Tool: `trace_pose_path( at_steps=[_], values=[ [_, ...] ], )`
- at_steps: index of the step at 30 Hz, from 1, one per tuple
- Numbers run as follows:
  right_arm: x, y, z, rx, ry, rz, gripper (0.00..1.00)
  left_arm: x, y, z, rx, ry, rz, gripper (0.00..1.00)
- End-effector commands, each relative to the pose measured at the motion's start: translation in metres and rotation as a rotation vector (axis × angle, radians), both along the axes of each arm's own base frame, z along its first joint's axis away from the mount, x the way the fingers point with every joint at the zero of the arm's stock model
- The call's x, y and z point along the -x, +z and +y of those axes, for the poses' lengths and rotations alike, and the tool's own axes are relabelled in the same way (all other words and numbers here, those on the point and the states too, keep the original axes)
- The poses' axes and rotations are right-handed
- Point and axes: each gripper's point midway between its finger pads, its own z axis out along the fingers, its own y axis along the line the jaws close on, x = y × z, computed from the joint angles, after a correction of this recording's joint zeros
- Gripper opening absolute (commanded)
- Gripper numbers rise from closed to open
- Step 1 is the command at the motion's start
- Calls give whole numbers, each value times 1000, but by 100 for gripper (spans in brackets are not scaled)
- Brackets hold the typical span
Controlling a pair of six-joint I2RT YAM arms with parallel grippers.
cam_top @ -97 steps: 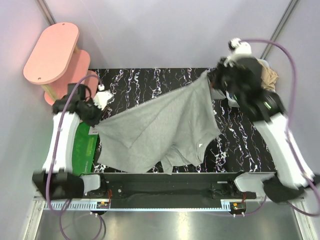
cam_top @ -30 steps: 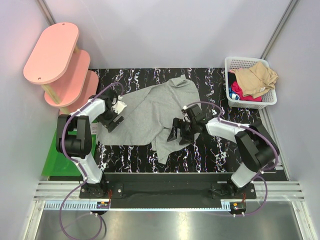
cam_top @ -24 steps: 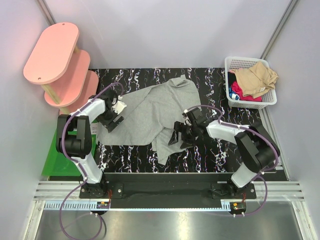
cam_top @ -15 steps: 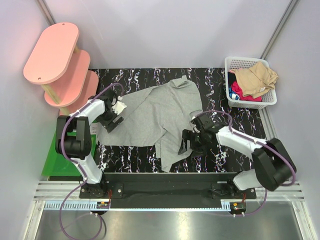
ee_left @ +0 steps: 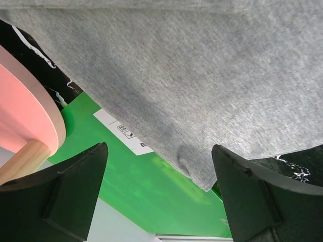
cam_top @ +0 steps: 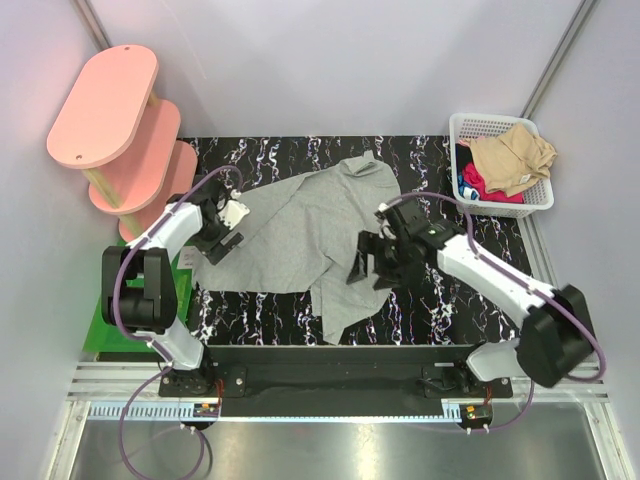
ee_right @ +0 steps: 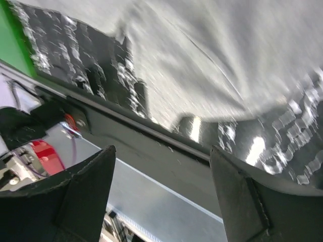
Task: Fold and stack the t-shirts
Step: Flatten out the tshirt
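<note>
A heather grey t-shirt [cam_top: 300, 230] lies rumpled and partly spread on the black marble table [cam_top: 470, 290], with one flap trailing toward the front edge. My left gripper [cam_top: 225, 240] hovers open at the shirt's left edge; the left wrist view shows the grey cloth [ee_left: 202, 75] under its spread jaws [ee_left: 159, 151], which hold nothing. At the shirt's lower right edge my right gripper [cam_top: 367, 272] is open and empty too. Its wrist view is blurred, showing grey cloth [ee_right: 212, 60] and the table's front rail beyond the gripper [ee_right: 161, 148]. More t-shirts, tan [cam_top: 515, 150], red [cam_top: 485, 185] and blue [cam_top: 466, 186], fill the basket.
A white lattice basket [cam_top: 470, 122] stands at the table's back right corner. A pink tiered shelf [cam_top: 105, 105] stands off the back left corner. A green mat [cam_top: 97, 325] [ee_left: 151, 191] lies beside the table's left edge, under the shirt's corner.
Earlier both grippers held the grey shirt stretched in the air; it now lies released on the table. Over the last second the right gripper has shifted along the shirt's lower right edge. The left has barely moved.
</note>
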Motion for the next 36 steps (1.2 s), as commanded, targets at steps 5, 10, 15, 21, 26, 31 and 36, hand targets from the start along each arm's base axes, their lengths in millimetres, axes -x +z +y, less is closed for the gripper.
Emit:
trace_pose_path(
  at_steps=[5,10,15,21,26,31,36],
  values=[
    [-10,-17,79,-148,121,28,81,-15,16,-6,8,-31,-44,89],
    [17,-41,93,-115,211,88,81,-22,10,-6,3,-30,-29,89],
    [43,-68,80,-70,286,155,80,-22,6,-4,5,-37,-16,89],
    [68,-97,55,-3,246,261,80,-20,-4,2,14,-39,-8,88],
    [63,-109,57,24,237,268,80,-24,-20,-1,31,-39,22,88],
    [66,-98,62,-13,234,289,77,-26,-40,4,6,-39,60,88],
    [54,-26,77,-128,248,169,79,-25,-52,2,16,-41,76,88]
  ],
)
